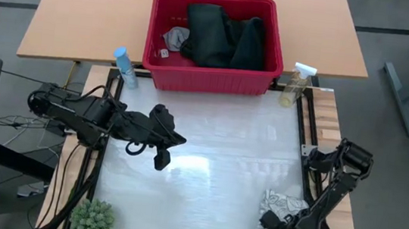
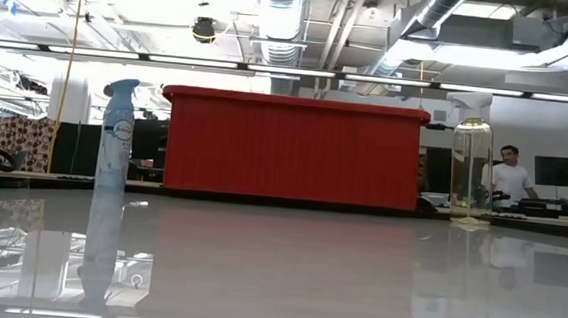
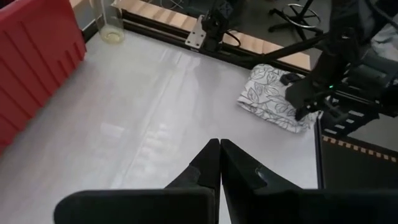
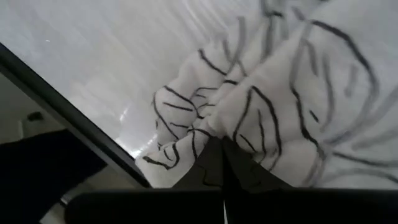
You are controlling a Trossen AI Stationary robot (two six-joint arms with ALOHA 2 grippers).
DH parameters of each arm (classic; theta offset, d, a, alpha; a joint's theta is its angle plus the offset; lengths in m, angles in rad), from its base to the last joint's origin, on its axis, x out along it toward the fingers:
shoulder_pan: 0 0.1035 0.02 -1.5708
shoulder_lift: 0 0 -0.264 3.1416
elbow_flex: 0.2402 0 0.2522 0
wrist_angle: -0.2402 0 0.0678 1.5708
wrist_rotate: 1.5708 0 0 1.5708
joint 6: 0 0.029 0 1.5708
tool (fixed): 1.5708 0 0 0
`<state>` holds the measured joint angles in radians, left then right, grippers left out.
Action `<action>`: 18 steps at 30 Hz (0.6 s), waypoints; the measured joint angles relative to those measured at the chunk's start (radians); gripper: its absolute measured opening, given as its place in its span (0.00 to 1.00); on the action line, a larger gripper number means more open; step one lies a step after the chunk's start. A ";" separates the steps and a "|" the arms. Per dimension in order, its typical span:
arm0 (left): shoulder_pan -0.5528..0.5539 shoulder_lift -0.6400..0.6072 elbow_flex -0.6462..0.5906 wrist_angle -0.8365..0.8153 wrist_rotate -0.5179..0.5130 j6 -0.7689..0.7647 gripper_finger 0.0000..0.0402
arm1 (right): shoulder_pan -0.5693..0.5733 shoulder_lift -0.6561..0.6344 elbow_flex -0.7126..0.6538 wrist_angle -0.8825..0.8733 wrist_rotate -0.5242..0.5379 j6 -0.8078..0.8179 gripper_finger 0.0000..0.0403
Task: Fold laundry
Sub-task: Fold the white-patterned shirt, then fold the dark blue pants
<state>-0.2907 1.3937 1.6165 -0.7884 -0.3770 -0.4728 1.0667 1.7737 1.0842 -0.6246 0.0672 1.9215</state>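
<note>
- Red basket at the far edge of the pale surface, holding dark jeans and, beside them, a small grey cloth.
- White leaf-print cloth bunched well away from the basket, at the surface's near right corner; same cloth seen from the left wrist, and filling the right wrist view.
- Left pincer hanging above the surface in front of the basket's left half, fingers together and holding nothing; tips meeting in the wrist view.
- Right pincer low at the near right corner, farthest from the basket, right at the leaf-print cloth; fingers pressed together against the fabric, though whether any fold sits between them cannot be told.
- Blue spray can just beside the basket's left front corner, clear spray bottle just beside its right front corner.
- Small green plant at the near left corner, well apart from the basket.
</note>
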 joint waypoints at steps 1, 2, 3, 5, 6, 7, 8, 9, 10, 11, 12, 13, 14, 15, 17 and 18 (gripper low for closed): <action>0.001 0.000 0.000 0.000 -0.005 0.001 0.00 | 0.008 -0.001 0.006 -0.014 -0.006 0.015 0.04; 0.001 0.000 0.000 0.000 -0.005 0.006 0.00 | 0.017 -0.001 0.014 -0.024 -0.020 0.023 0.04; 0.001 0.000 0.000 0.000 -0.007 0.014 0.00 | 0.026 -0.001 0.020 -0.031 -0.037 0.031 0.04; 0.001 0.000 0.000 0.000 -0.009 0.032 0.00 | 0.043 -0.001 0.038 -0.048 -0.043 0.038 0.04; 0.001 0.000 0.000 0.000 -0.008 0.040 0.00 | 0.050 -0.001 0.054 -0.066 -0.037 0.040 0.04; 0.001 0.000 0.000 0.000 -0.008 0.045 0.00 | 0.057 -0.001 0.075 -0.093 -0.022 0.040 0.04; 0.003 0.000 0.000 0.001 -0.008 0.047 0.00 | 0.063 -0.001 0.099 -0.124 -0.003 0.029 0.04; 0.007 0.000 0.000 0.001 -0.008 0.047 0.00 | 0.062 -0.001 0.125 -0.157 0.017 0.011 0.04; 0.011 0.000 0.000 0.001 -0.010 0.046 0.00 | 0.060 -0.001 0.154 -0.196 0.035 -0.007 0.04; 0.015 0.000 0.000 0.001 -0.017 0.046 0.00 | 0.054 -0.001 0.183 -0.232 0.050 -0.018 0.04; 0.019 0.000 0.000 0.001 -0.026 0.045 0.00 | 0.045 -0.002 0.211 -0.273 0.057 -0.031 0.05; 0.023 0.000 0.000 0.001 -0.039 0.046 0.00 | 0.037 -0.002 0.238 -0.319 0.060 -0.041 0.06; 0.027 0.000 0.000 0.001 -0.052 0.047 0.00 | 0.029 -0.002 0.259 -0.365 0.062 -0.049 0.07; 0.030 0.000 0.000 0.001 -0.060 0.054 0.01 | 0.019 -0.003 0.278 -0.410 0.063 -0.051 0.07; 0.039 0.000 0.000 0.001 -0.071 0.071 0.03 | -0.002 -0.003 0.301 -0.493 0.067 -0.029 0.07; 0.043 0.000 0.000 0.000 -0.073 0.073 0.04 | -0.015 -0.003 0.305 -0.526 0.070 -0.019 0.06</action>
<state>-0.2481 1.3937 1.6165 -0.7879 -0.4499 -0.4000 1.0519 1.7706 1.3895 -1.1503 0.1375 1.9022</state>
